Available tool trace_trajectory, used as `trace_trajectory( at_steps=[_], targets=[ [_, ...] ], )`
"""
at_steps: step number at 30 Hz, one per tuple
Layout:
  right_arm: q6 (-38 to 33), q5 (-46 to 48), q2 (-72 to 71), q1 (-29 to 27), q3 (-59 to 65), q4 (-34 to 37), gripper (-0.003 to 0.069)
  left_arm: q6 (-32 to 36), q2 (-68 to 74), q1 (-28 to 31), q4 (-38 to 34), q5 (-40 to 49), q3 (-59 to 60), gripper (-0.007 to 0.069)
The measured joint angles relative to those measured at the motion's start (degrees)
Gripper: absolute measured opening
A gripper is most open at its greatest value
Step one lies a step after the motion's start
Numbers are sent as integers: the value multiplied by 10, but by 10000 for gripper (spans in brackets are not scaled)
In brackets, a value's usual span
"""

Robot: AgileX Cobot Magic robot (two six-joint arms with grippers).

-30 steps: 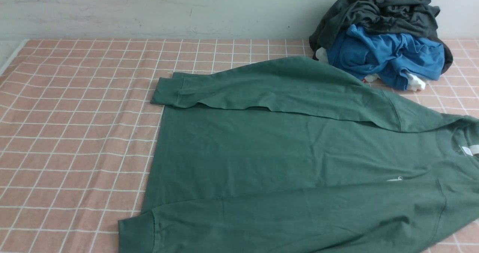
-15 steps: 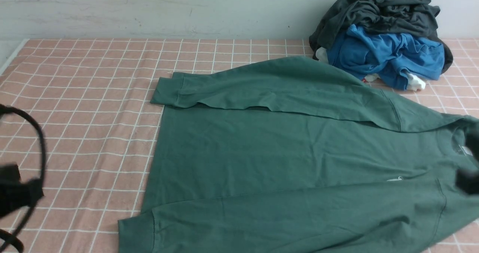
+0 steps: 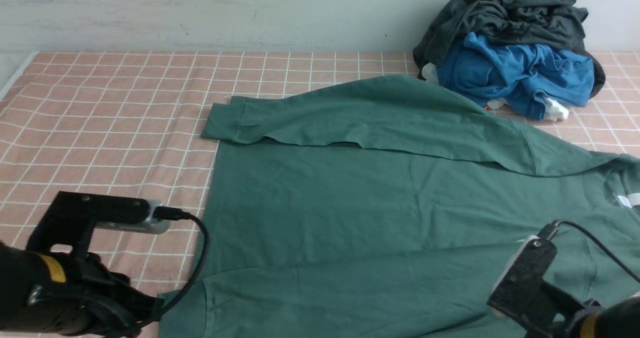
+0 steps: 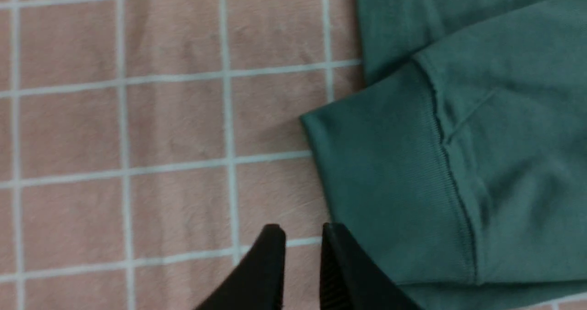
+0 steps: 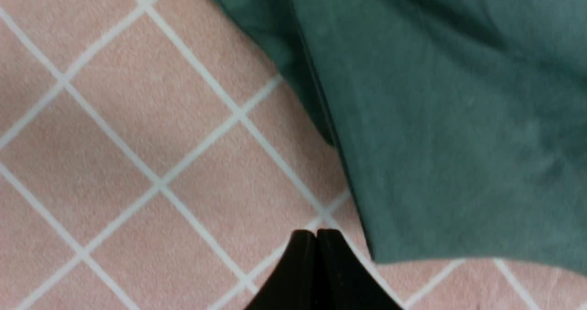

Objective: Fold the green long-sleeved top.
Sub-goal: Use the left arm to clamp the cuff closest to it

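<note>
1. Green long-sleeved top [image 3: 380,198] is laid flat on checked pink cloth [image 3: 110,128], sleeves folded across.
2. Left gripper [image 4: 302,239] is seen narrowly parted, empty, beside cuff [image 4: 385,181]; contact unclear.
3. Right gripper [image 5: 316,239] is pressed together, beside the top's edge.

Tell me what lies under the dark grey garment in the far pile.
A bright blue garment lies under the dark grey garment, with bits of white cloth poking out at the base. Anything deeper inside the heap is covered and cannot be seen.
</note>
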Motion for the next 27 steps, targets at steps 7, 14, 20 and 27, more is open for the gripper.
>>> trace_trajectory(
  at_steps=[7, 14, 20, 27],
  targets=[
    [-10, -51, 21, 0, -11, -5, -14, 1, 117, -13, -2, -18, -36, 344],
    [-10, -78, 22, 0, -11, -26, -14, 3, 180, -13, -1, -61, -50, 200],
    [-10, -81, 22, 0, -11, -30, -14, 4, 179, -14, 0, -77, -55, 12],
    [-10, -81, 22, 0, -11, -52, -14, 6, 147, -14, 6, -59, -99, -3]
  ],
)
